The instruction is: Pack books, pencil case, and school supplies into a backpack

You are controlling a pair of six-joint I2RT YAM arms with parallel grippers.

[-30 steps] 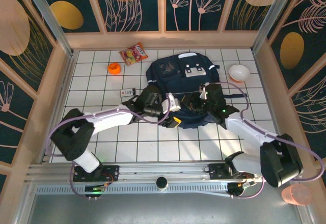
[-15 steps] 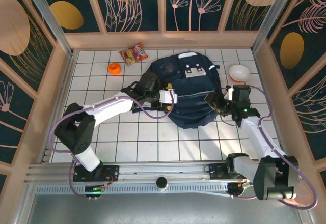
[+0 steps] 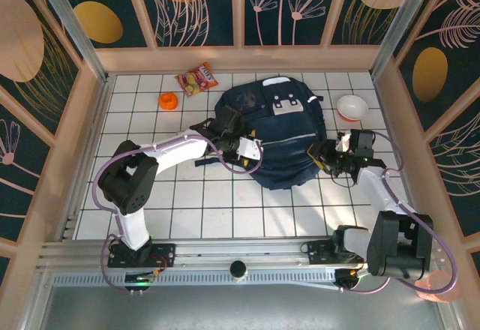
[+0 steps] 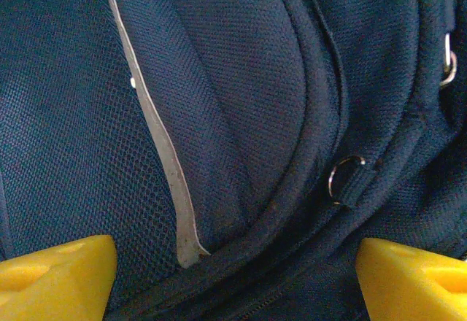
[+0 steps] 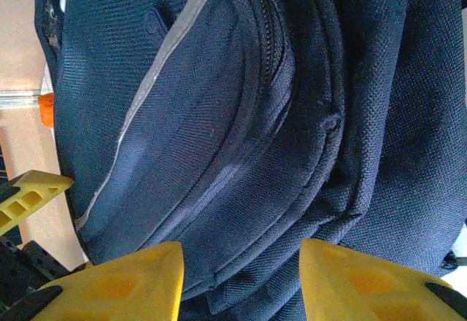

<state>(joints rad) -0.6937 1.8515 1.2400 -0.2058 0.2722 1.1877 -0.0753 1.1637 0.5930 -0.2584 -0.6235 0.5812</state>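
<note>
1. Surface: white tiled table with dark grid lines, boxed in by wood-framed navy panels printed with leaves and flowers.
2. Navy backpack lies flat on the far half of the table, between the two arms. Its white-grey patches face up.
3. Left gripper sits at the backpack's left edge. Wrist view: yellow fingers stand wide apart with nothing clamped. Mesh fabric, a pale stripe and a metal ring lie beyond them.
4. Right gripper sits at the backpack's right edge. Wrist view: yellow fingertips are apart and grip nothing. Navy fabric with a grey stripe shows past them.
5. Red-orange snack packet and a small round orange object lie far-left of the backpack, apart from it.
6. White bowl sits just right of the backpack's far end.
</note>
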